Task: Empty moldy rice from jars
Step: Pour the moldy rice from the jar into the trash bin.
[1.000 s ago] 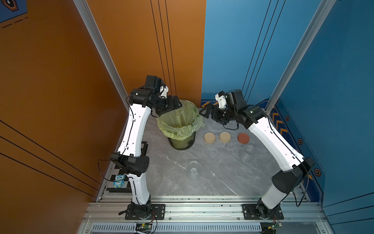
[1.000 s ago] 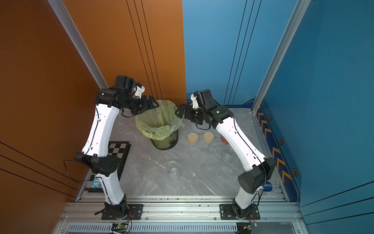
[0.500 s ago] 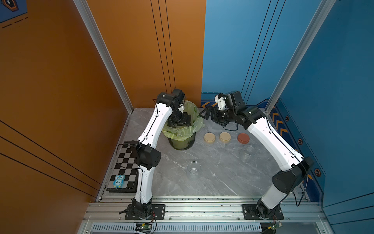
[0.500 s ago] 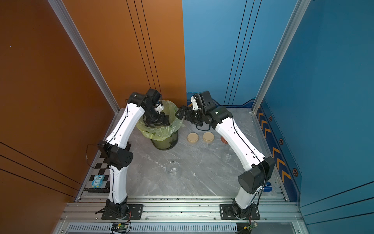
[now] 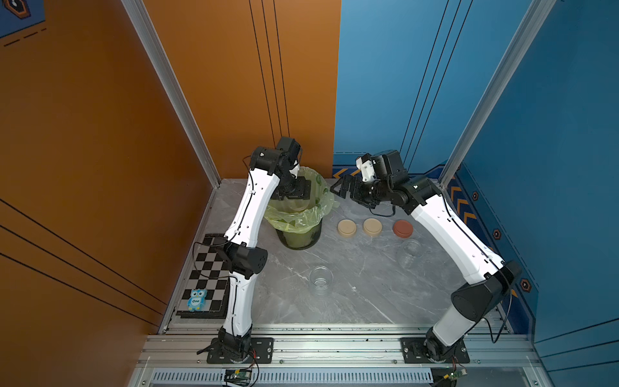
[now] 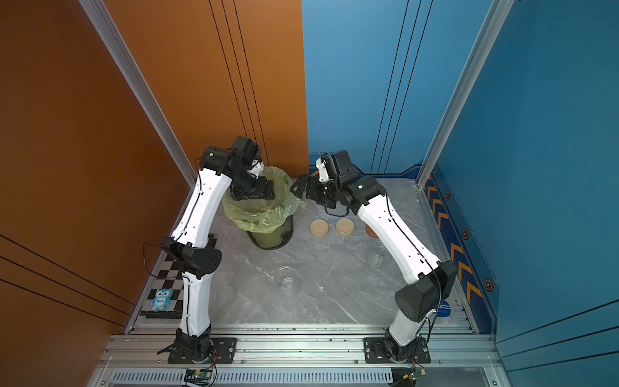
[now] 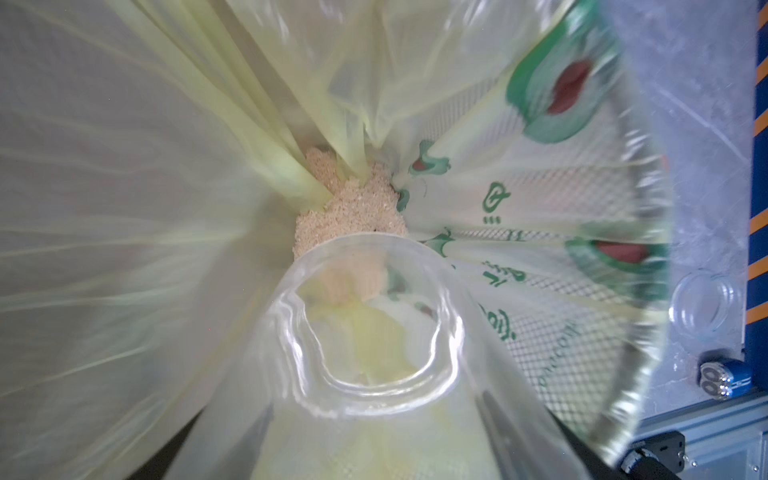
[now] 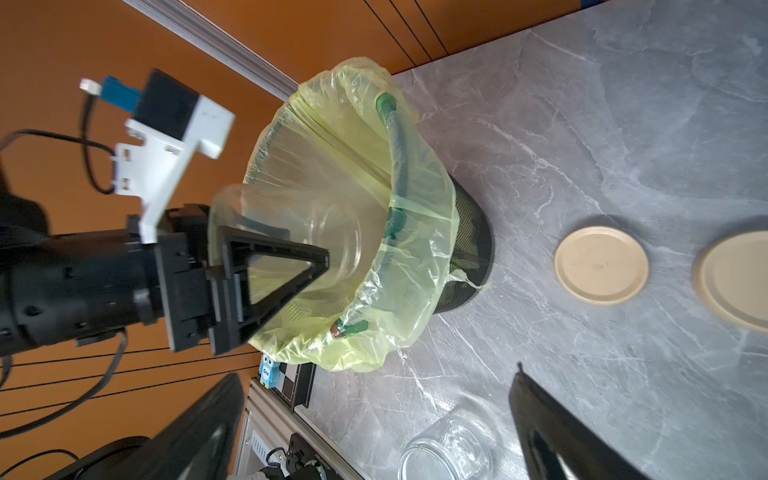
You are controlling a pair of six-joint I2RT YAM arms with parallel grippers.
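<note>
rice point(image 7: 353, 208) lies heaped in the green bag point(image 7: 124, 208) below the tipped jar point(image 7: 365, 332)

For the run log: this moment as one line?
left pincer: shut on jar, tipped into bag | rice: in bag | right pincer: open, empty | other jars: empty

The left arm point(image 5: 249, 214) and right arm point(image 5: 450, 231) wear glossy white shells on their long links, dotted with small dark screw holes. Rounded black joint housings point(image 5: 249, 259) cap the elbows and shoulders. Thin black cables point(image 5: 385, 214) run along the shells and loop near the wrists. Each black base plate point(image 5: 413, 355) carries silver screws. A white bracket point(image 8: 166, 166) bears a black camera box with a blue plug. The left hand point(image 8: 307, 245) and right hand point(image 5: 339, 189) have black, open-framed triangular fingers.
</note>
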